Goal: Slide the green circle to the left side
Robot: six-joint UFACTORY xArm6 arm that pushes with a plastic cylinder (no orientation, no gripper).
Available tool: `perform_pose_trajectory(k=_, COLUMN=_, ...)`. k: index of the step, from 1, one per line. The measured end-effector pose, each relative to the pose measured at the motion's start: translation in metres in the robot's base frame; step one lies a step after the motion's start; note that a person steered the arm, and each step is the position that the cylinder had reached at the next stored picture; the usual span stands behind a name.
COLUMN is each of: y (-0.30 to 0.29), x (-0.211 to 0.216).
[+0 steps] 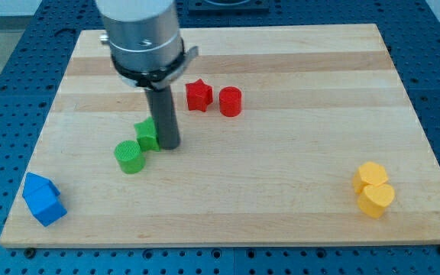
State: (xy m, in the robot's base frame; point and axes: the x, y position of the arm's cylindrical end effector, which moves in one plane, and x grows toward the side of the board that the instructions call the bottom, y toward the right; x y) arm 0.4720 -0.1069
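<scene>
The green circle (129,156) is a short green cylinder on the wooden board (281,176), left of the middle. A second green block (147,134), its shape partly hidden, sits just up and right of it, almost touching. My tip (166,145) is at the end of the dark rod, right beside the second green block on its right. The tip is a little to the right of and above the green circle, not touching it.
A red star block (198,95) and a red cylinder (231,101) sit near the top middle. Two blue blocks (43,199) lie at the bottom left corner. Two yellow blocks (373,189) lie at the bottom right.
</scene>
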Motion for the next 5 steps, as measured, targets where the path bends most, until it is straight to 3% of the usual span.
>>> perform_pose_trajectory(k=2, y=-0.088, x=0.0)
perform_pose_trajectory(k=3, y=-0.071, x=0.0)
perform_pose_trajectory(k=5, y=0.016, x=0.002)
